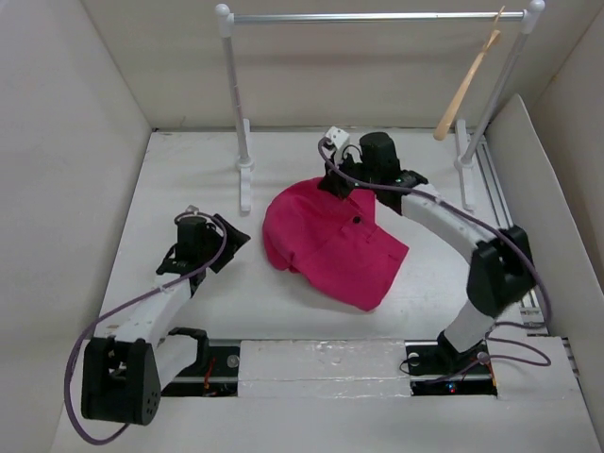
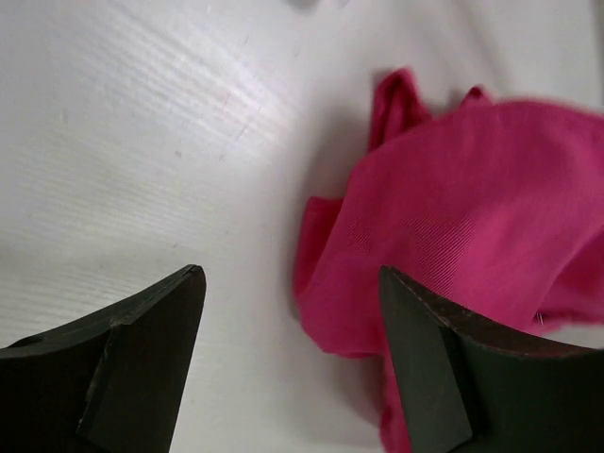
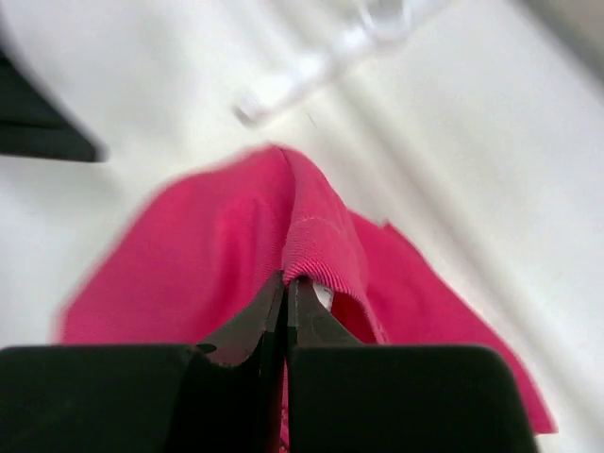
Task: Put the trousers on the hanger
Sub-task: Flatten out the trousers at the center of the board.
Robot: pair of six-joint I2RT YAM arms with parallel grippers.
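Two arms on the table (image 1: 189, 189), and the trousers (image 1: 326, 241) lie bunched in a heap mid-table, between them. Right gripper (image 3: 286, 283) is at the heap's far edge, jaws pressed together on a raised ribbed fold of pink cloth. Left gripper (image 2: 291, 276) sits low by the heap's left edge, jaws apart with nothing between them, one finger over bare table, the other overlapping the cloth in its own view. Across the far side runs the rail (image 1: 368, 16) on two posts; the left post's foot (image 1: 245, 179) stands just beside the heap's far-left corner. The hanger (image 1: 464, 90) dangles by its hook from the rail's right end, close to the right post, well apart from the trousers. Its long axis slants, the free end dropping left and toward the arms. The right arm's wrist sits between heap and hanger. The heap's long axis runs from far-left to near-right, with a dark button (image 1: 357, 221) showing on top.
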